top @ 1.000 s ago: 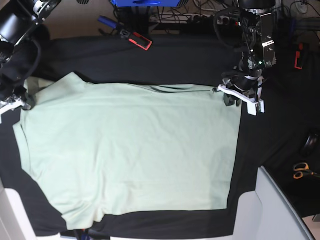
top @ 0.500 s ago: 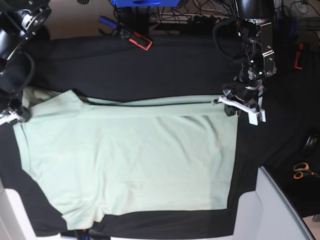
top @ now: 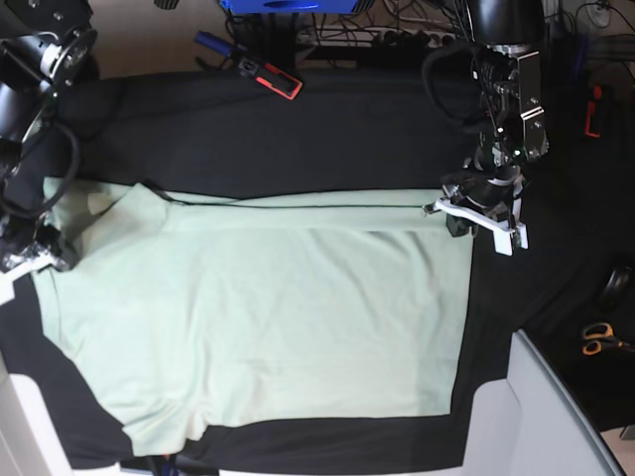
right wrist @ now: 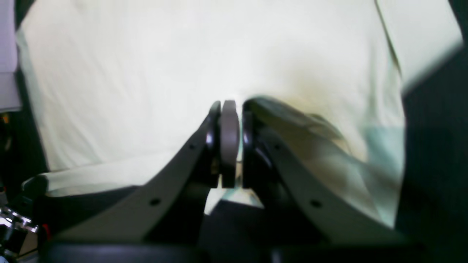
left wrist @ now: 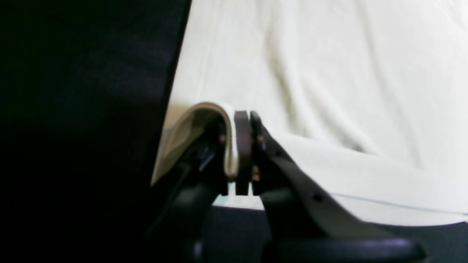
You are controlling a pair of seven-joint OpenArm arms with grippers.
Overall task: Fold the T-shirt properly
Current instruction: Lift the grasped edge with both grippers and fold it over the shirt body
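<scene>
The T-shirt [top: 258, 317] is spread flat on the black bench [top: 327, 129], far edge folded toward the front. The left gripper [top: 458, 210] fingers are clamped on its far corner, and the right gripper [right wrist: 230, 146] fingers pinch the opposite corner.

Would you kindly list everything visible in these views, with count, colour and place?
T-shirt: one, pale mint green, spread over the table's middle, far edge lifted by both grippers.
Table cover: one, black, under the shirt.
Scissors: one pair, orange handles, right edge of the base view.
Red-and-black tool: one, far edge of the table.
Blue box: one, top of the base view, cut off.
Cables: several, dark, beyond the table.
White panels: two, near left and near right corners.
Left gripper: shut on the shirt's far right corner.
Right gripper: shut on the shirt's left side.
</scene>
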